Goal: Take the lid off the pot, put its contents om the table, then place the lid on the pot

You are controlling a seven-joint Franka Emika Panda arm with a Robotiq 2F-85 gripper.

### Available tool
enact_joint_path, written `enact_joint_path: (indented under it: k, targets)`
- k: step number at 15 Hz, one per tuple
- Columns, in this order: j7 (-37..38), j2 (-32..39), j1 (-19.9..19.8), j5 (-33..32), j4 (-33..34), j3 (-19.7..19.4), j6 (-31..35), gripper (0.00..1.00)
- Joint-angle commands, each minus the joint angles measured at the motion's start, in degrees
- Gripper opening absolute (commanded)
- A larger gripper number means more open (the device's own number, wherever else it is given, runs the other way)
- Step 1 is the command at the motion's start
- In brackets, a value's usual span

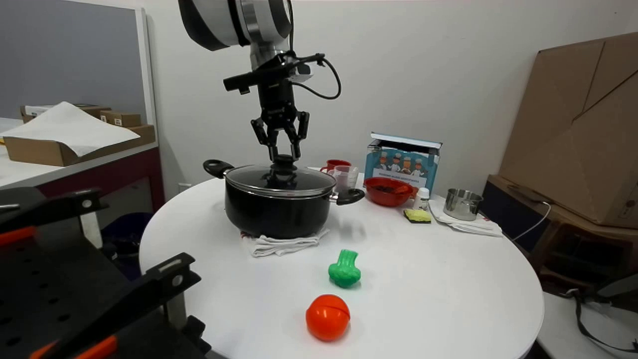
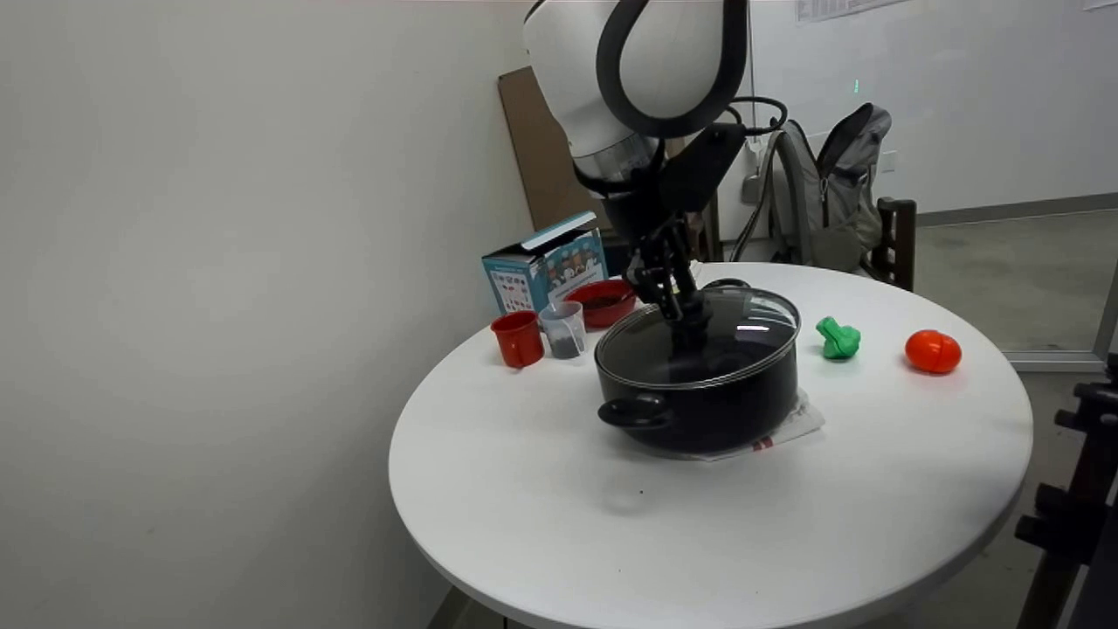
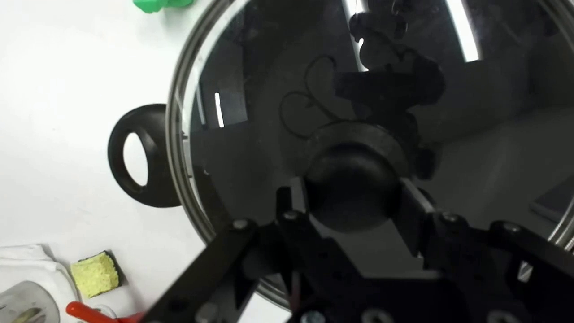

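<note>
Table (image 1: 423,284): round, white; pot (image 1: 276,217) rests on folded cloth (image 1: 286,244), perhaps against slipping.
Gripper (image 1: 284,153): over pot, seemingly clasping knob (image 3: 353,188) from both sides, the natural hold.
Lid (image 1: 249,179): on pot; letting go likely remains.
Green piece (image 1: 345,269), red ball (image 1: 327,317): on table near pot, ball farther.
Mug (image 2: 518,339), clear cup (image 2: 563,328): across pot from ball; may crowd sideways moves.

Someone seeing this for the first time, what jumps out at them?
Likely the shiny red ball and the green item, vivid on the white table, apart from the pot. Then the big black pot itself, with its glass lid on top and the fingers flanking the lid's black knob.
</note>
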Motion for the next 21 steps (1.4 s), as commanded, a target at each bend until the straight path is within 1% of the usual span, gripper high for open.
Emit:
enact_joint_path:
  k: [1, 6, 10, 21]
  targets:
    - [-2.4, -3.4, -1.8, 3.9, -4.7, 0.6, 4.2, 0.24]
    - [-6.1, -4.4, -3.9, 9.7, -6.7, 1.6, 7.6, 0.24]
    - [-7.9, -4.1, -4.6, 11.7, -7.0, 1.1, 9.2, 0.24]
    - [-6.2, -3.6, -3.0, 7.9, -6.5, -2.9, 11.4, 0.24]
